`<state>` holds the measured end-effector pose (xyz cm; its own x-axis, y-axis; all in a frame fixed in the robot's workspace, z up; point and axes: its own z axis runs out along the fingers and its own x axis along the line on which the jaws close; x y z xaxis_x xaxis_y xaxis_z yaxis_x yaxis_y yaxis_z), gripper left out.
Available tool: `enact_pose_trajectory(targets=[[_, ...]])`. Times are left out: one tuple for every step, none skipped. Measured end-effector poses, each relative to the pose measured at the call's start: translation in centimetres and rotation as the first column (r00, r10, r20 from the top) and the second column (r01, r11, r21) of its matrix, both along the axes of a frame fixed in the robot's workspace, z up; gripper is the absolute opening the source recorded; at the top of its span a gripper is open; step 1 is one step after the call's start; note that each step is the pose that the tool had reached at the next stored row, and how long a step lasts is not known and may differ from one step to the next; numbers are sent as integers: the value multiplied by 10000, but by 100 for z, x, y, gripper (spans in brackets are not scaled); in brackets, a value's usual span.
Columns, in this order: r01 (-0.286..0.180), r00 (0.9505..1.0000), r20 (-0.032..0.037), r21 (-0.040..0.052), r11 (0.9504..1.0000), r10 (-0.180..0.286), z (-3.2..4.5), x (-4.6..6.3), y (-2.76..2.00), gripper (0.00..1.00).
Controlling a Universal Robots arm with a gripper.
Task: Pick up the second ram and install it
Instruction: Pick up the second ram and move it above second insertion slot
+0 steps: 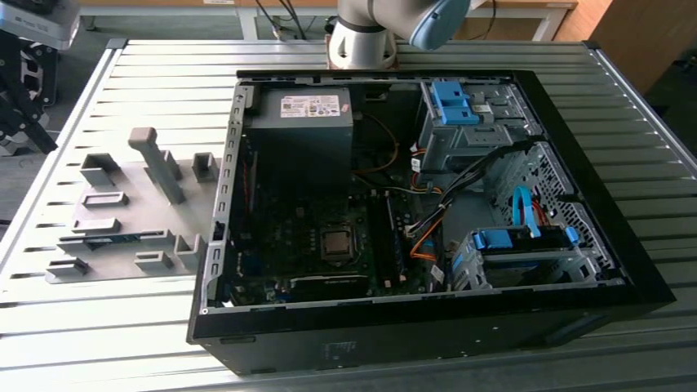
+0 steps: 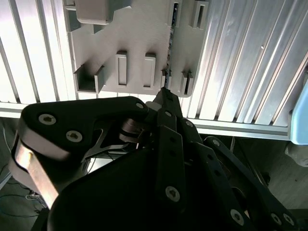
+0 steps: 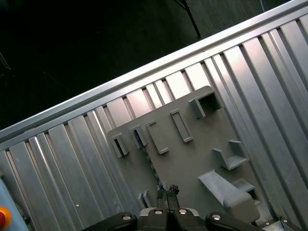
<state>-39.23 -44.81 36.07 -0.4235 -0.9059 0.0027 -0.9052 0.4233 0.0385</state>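
The second ram (image 1: 114, 238) is a thin blue stick standing on edge in a slot of the grey holder plate (image 1: 130, 192), on the exterior view's left of the open computer case (image 1: 414, 327). In both wrist views it shows edge-on as a dark thin line (image 2: 169, 57) (image 3: 153, 166) running across the plate. My gripper (image 3: 169, 189) hangs well above the plate, its tips in line with one end of the stick (image 2: 165, 92). Its fingers are close together with nothing between them.
Grey holder blocks (image 1: 158, 163) stand up from the plate. The case's motherboard (image 1: 316, 245), power supply (image 1: 305, 110) and blue drive clips (image 1: 452, 102) lie on the exterior view's right of the plate. The arm's base (image 1: 365, 37) stands behind the case. The slatted table's edge (image 3: 144, 84) runs close beyond the plate.
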Motion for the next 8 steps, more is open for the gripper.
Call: enact_pose_trajectory(targets=[[-11,10000,0,0,10000,11,0,0,0,11],[-22,10000,0,0,10000,22,0,0,0,11],[-33,10000,-1,0,10000,33,0,0,0,11],[-44,10000,0,0,10000,44,0,0,0,11],[-55,10000,0,0,10000,55,0,0,0,11],[-66,10000,0,0,10000,66,0,0,0,11],[-77,10000,0,0,10000,77,0,0,0,11],[-88,10000,0,0,10000,88,0,0,0,11]])
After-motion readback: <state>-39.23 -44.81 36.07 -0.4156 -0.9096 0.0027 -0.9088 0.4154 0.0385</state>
